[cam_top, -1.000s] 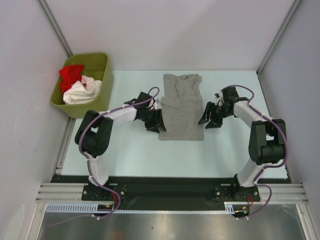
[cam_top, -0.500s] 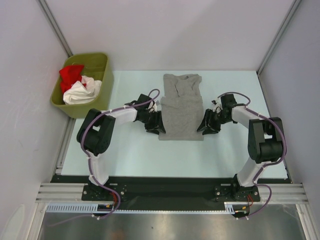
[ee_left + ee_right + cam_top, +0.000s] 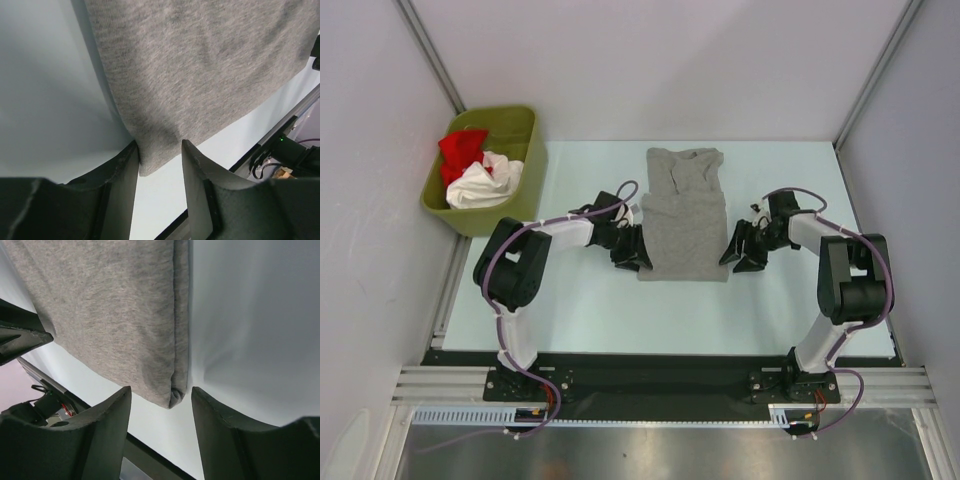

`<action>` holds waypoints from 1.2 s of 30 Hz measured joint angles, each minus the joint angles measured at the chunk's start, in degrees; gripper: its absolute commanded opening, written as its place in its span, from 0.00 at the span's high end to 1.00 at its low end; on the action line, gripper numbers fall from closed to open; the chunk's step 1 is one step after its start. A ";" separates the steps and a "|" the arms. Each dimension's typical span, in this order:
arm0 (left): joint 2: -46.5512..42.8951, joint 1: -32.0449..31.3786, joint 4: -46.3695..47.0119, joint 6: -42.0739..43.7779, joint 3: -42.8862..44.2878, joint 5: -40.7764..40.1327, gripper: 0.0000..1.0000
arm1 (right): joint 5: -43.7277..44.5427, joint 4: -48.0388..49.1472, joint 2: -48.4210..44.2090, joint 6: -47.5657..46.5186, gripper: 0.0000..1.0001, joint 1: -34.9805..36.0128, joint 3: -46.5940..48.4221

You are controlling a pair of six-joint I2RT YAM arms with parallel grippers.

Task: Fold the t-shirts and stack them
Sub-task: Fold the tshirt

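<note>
The left gripper's [image 3: 159,150] fingers [image 3: 122,170] stand apart astride the grey shirt's [image 3: 685,225] near left corner, clamping nothing. The right gripper [image 3: 160,395] gapes likewise around its near right corner. The grey shirt lies folded narrow on the table [image 3: 590,300], right of the bin [image 3: 532,150] holding a red shirt [image 3: 462,150] and a white shirt [image 3: 480,185].

Place: robot lab test cell
Walls: plain white panels [image 3: 650,60] in aluminium framing [image 3: 428,52]
Bench: pale table [image 3: 590,310], 2 arms [image 3: 510,270] bolted to slotted rail [image 3: 660,385]
Wiring: purple cables [image 3: 503,335] looped along both
</note>
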 measured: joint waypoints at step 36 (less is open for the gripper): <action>-5.16 -1.79 -1.42 0.00 -12.83 8.13 0.91 | -0.74 -3.43 -9.94 5.68 0.92 0.44 -14.97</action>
